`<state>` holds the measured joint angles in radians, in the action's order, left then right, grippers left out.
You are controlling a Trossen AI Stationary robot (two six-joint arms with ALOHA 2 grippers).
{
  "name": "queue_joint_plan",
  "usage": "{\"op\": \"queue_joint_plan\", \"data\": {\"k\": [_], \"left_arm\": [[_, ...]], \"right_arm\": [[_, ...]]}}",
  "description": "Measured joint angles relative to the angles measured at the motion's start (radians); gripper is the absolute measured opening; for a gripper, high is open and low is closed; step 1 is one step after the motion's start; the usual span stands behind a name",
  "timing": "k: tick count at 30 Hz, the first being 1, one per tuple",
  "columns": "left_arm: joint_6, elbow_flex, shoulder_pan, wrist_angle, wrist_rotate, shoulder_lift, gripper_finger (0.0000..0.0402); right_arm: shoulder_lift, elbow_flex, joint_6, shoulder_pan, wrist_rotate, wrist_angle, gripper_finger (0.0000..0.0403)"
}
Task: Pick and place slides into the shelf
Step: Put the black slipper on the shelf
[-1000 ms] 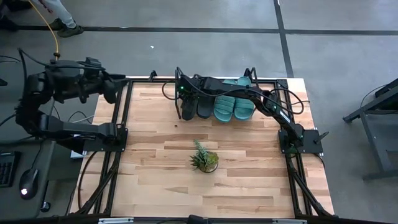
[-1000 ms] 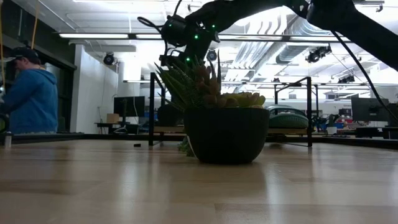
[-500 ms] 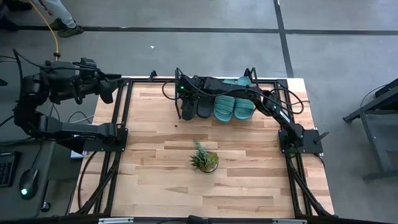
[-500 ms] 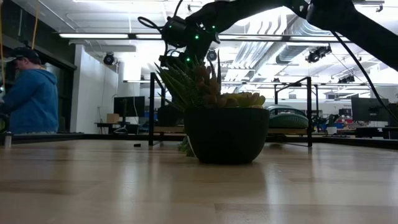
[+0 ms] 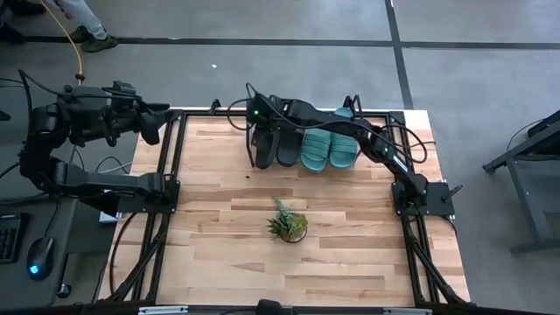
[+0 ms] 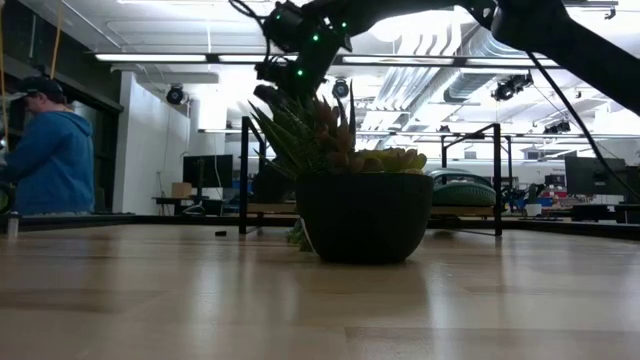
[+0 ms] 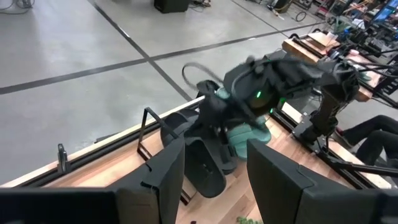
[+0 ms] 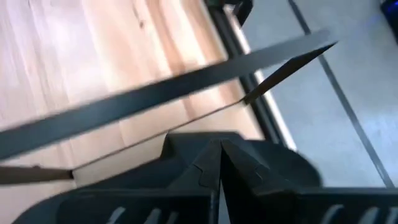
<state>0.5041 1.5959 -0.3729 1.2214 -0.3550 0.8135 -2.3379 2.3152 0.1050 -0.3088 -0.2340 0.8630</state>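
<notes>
All the slides lie side by side on the shelf (image 5: 353,105) at the table's far edge. Two are black (image 5: 263,153) (image 5: 286,151) and two are teal (image 5: 313,152) (image 5: 342,151). My right gripper (image 5: 256,114) hangs above the shelf's left end, over the leftmost black slide, shut and holding nothing; its wrist view shows the shut fingers (image 8: 219,165) over a black slide. My left gripper (image 5: 171,112) waits open beyond the table's left edge. In its wrist view, the left gripper (image 7: 214,149) faces the black slides (image 7: 208,174) and teal slides (image 7: 249,134).
A small spiky potted plant (image 5: 287,226) stands mid-table, near of the shelf, and fills the middle of the low view (image 6: 350,205). The tabletop (image 5: 219,254) around it is bare wood. A person in blue (image 6: 45,150) stands beyond the table's left side.
My right gripper has risen from just above the leftmost black slide and drawn slightly toward the table's far edge; the slide stays on the shelf. My left arm pulled back a little toward the left, away from the table.
</notes>
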Motion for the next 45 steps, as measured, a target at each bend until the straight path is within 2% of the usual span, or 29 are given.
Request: {"op": "queue_joint_plan", "data": {"k": [6,10,13,18,22,26,31,35,39,45], "left_arm": [[-0.001,0.000,0.000,0.020,0.000,0.000,0.0156],[-0.001,0.000,0.000,0.040,-0.015,0.000,0.0156],[-0.001,0.000,0.000,0.048,-0.023,0.000,0.0156],[-0.003,0.000,0.000,0.048,-0.024,0.000,0.0156],[-0.002,0.000,0.000,0.047,-0.038,0.000,0.0156],[0.001,0.000,0.000,0.047,-0.039,0.000,0.0156],[0.002,0.000,0.000,0.047,-0.054,0.000,0.0156],[0.003,0.000,0.000,0.046,-0.058,0.000,0.0156],[0.004,0.000,0.000,0.046,-0.059,0.000,0.0156],[0.017,0.000,0.000,0.046,-0.058,0.000,0.0156]], "right_arm": [[0.000,0.040,0.001,-0.007,0.009,0.043,0.0000],[0.000,0.040,0.029,-0.008,0.084,0.128,0.0000],[0.000,0.040,0.050,-0.006,0.103,0.172,0.0000],[0.000,0.040,0.112,-0.004,0.162,0.177,0.0005],[0.000,0.040,0.139,-0.004,0.185,0.173,0.0044],[0.001,0.040,0.191,-0.004,0.175,0.164,0.0111],[0.003,0.027,0.284,-0.010,0.128,0.132,0.0199],[0.004,-0.008,0.335,-0.017,0.070,0.074,0.0251],[0.004,-0.061,0.348,-0.032,0.065,0.025,0.0271],[0.004,-0.092,0.344,-0.045,-0.004,0.019,0.0260]]}}
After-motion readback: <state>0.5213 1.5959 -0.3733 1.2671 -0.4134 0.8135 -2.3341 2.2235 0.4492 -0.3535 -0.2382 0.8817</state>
